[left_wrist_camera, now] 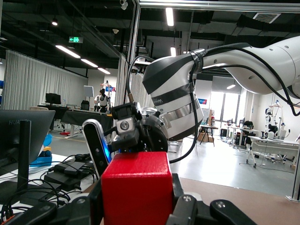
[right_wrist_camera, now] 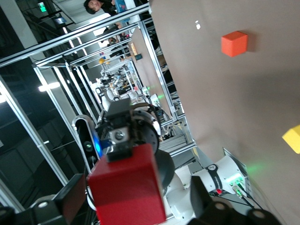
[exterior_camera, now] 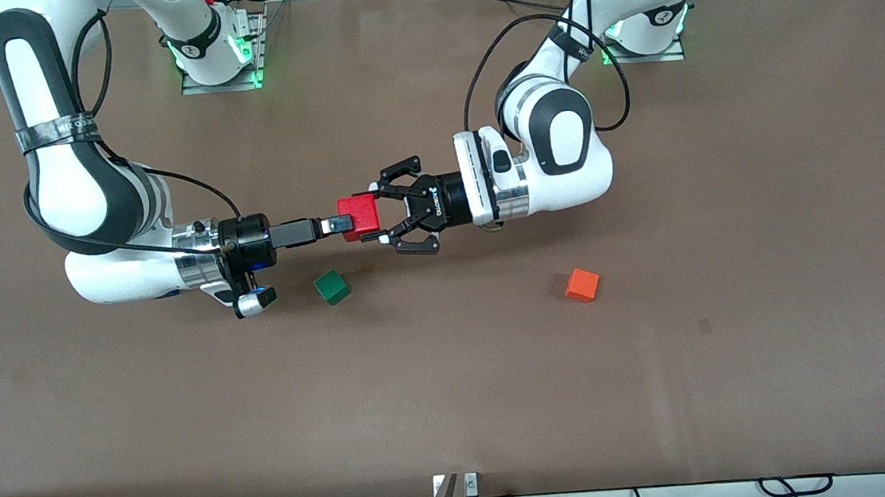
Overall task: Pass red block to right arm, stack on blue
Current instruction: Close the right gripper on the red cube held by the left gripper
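Step in hand: the mid-air handover of the red block [exterior_camera: 358, 216], judged about halfway through.
Red block: held up over the middle of the worktop [exterior_camera: 456, 407], between the two grippers, above and clear of the green cube [exterior_camera: 332, 287].
Left gripper [exterior_camera: 390, 215]: slim jaws pinching the block.
Right gripper [exterior_camera: 341, 224]: wide linkage jaws open around the block from the right arm's side.
Blue cube: not visible in any view, so the stacking spot is unknown.
Doing it well: confirm the right grip is square and firm, then draw the left gripper straight back so its tips do not drag the block.
Risk: a skewed pinch could twist the block loose.
Others: orange cube [exterior_camera: 582, 285] lies on the right arm's side.
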`<state>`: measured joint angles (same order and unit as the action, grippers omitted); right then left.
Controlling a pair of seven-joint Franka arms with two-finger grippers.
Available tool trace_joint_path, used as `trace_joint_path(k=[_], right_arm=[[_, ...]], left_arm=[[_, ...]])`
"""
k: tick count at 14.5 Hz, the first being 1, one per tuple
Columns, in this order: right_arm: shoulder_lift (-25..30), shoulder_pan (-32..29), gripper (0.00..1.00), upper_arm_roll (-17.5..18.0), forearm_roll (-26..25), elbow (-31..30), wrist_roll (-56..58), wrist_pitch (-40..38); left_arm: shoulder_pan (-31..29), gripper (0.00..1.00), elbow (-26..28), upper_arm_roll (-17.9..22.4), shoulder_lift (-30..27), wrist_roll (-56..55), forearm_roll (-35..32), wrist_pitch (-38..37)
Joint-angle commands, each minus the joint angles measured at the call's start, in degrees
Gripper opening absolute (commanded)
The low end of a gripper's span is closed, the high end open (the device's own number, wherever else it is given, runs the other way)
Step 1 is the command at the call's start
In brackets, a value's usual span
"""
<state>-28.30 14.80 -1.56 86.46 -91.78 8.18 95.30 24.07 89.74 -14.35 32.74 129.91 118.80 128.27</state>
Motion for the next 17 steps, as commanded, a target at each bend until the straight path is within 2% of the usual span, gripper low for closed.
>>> trace_joint_path(k=[1, 4, 6, 17], right_arm=[[-3.33, 1.28, 0.96, -0.28, 1.26, 5.64, -0.27, 0.24], [-3.6, 1.28, 0.94, -0.28, 1.26, 5.74, 0.08, 0.06], [-3.6, 1.28, 0.87, -0.28, 1.08, 5.65, 0.61, 0.06], [-2.9, 1.46, 0.87, -0.37, -0.06, 4.51, -0.18, -1.6]], left_arm=[[0.28, 0.02, -0.62, 0.02, -0.3, 1.92, 2.05, 1.02], [0.19, 0.02, -0.71, 0.02, -0.3, 1.83, 1.96, 1.02], [0.19, 0.02, -0.71, 0.02, -0.39, 1.83, 1.96, 1.02], [0.1, 0.02, -0.71, 0.02, -0.57, 1.22, 1.87, 1.02]])
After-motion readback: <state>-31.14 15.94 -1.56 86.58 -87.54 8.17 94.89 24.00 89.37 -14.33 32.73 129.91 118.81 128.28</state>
